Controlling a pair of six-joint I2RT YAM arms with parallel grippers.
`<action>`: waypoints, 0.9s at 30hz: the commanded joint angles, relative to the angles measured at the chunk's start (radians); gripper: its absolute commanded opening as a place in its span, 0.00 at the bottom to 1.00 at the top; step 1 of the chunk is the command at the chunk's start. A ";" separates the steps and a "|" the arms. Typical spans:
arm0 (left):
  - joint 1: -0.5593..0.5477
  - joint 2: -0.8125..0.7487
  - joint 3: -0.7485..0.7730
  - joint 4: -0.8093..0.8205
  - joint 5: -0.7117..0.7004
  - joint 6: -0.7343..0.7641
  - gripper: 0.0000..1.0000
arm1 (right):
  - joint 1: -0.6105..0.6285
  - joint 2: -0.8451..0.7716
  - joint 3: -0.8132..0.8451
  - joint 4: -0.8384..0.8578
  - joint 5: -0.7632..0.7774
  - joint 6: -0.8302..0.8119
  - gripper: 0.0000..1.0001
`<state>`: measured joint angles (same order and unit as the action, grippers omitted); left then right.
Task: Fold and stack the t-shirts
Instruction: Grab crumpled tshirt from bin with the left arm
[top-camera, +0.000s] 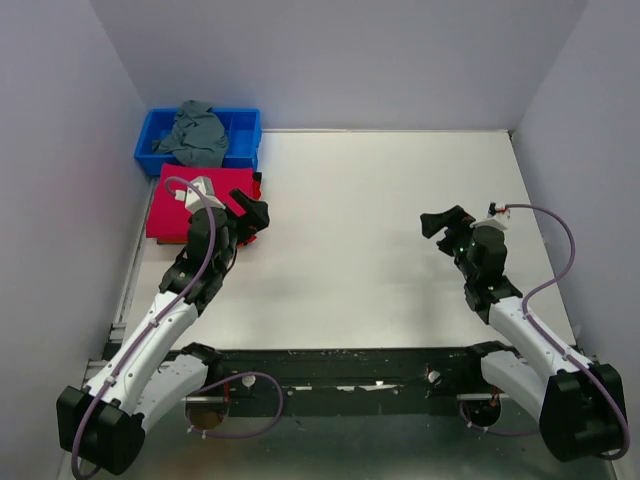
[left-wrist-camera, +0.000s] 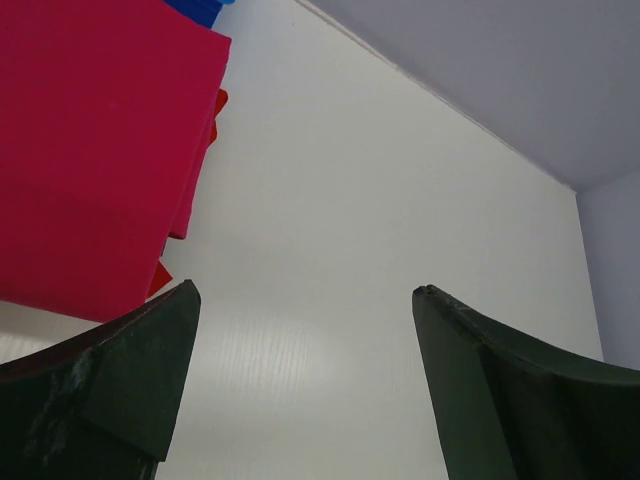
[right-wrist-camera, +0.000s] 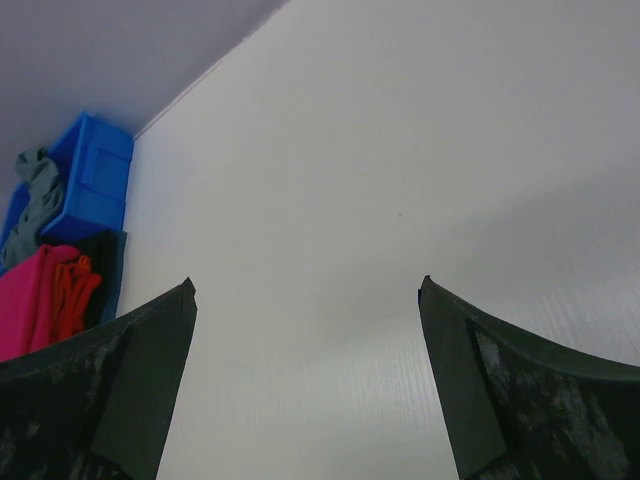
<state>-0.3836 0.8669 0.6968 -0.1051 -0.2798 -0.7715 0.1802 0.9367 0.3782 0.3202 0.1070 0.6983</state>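
Since the bright red-magenta cloth t-shirt (top-camera: 165, 205) lies flat as a folded rectangle near the far left corner of the bench (top-camera: 360, 200), it reads as the top of the stack. The slate grey cloth t-shirt (top-camera: 195, 135) sits crumpled in the rigid blue plastic tray (top-camera: 247, 125) just behind it, not yet folded. Over the red shirt's right edge hangs the left gripper (top-camera: 255, 218), and the right gripper (top-camera: 441, 226) is over bare bench on the right side; both have fingers wide apart and empty, judged free to fetch the grey shirt.
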 joint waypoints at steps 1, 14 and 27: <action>0.000 -0.006 0.000 -0.033 -0.015 0.006 0.99 | 0.001 -0.010 -0.009 0.010 0.002 -0.005 1.00; 0.069 0.181 0.228 -0.203 -0.128 0.060 0.99 | 0.001 -0.024 -0.010 0.013 -0.010 0.010 1.00; 0.354 0.779 0.807 -0.284 -0.039 0.089 0.92 | 0.001 0.008 -0.012 0.031 -0.015 0.018 1.00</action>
<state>-0.0944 1.4536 1.3037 -0.3027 -0.3859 -0.6956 0.1802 0.9421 0.3767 0.3214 0.1062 0.7071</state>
